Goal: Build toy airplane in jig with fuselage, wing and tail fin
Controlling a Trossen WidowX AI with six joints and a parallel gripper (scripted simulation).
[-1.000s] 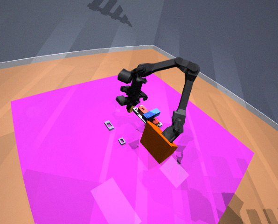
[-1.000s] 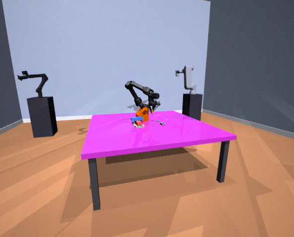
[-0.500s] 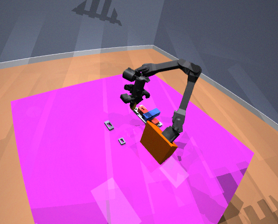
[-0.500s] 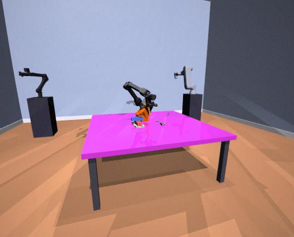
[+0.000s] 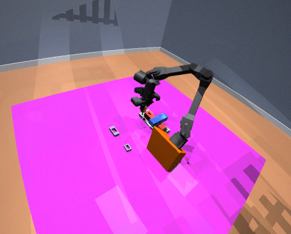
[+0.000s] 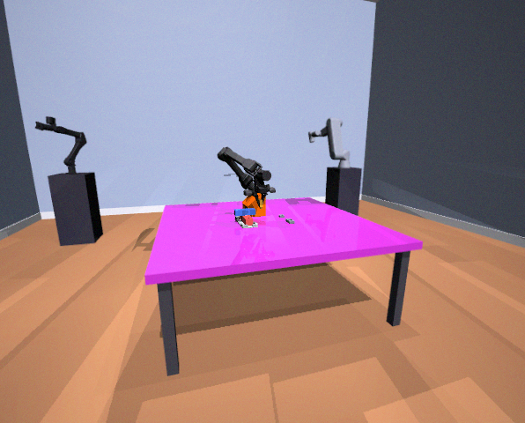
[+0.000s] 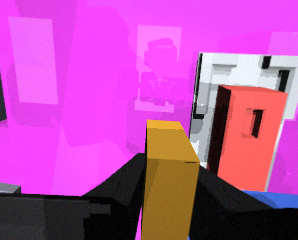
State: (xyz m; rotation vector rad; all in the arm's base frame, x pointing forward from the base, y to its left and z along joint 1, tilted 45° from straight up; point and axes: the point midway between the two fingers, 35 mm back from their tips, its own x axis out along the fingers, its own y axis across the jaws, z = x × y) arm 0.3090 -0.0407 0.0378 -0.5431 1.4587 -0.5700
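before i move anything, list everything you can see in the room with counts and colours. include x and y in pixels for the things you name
tail fin [image 5: 144,108] [image 7: 168,200]: one, yellow, in the pincer
fuselage [image 5: 148,114] [image 7: 251,145]: one, red, in the jig
wing [image 5: 157,119] [image 6: 244,211]: one, blue, across the fuselage
jig [image 5: 168,130] [image 7: 229,72]: one, white, on the table
small frames: two, grey, on the table
table [image 5: 72,151] [image 6: 271,255]: one, magenta, mid-room
pedestals: two, dark, by the back wall
spare arms: two, one black, one pale grey, on the pedestals
base block [image 5: 163,148] [image 6: 260,207]: one, orange, under the arm
arm: one, black, on the base block
pincer [image 5: 142,110] [image 7: 160,162]: one, black, shut on the tail fin
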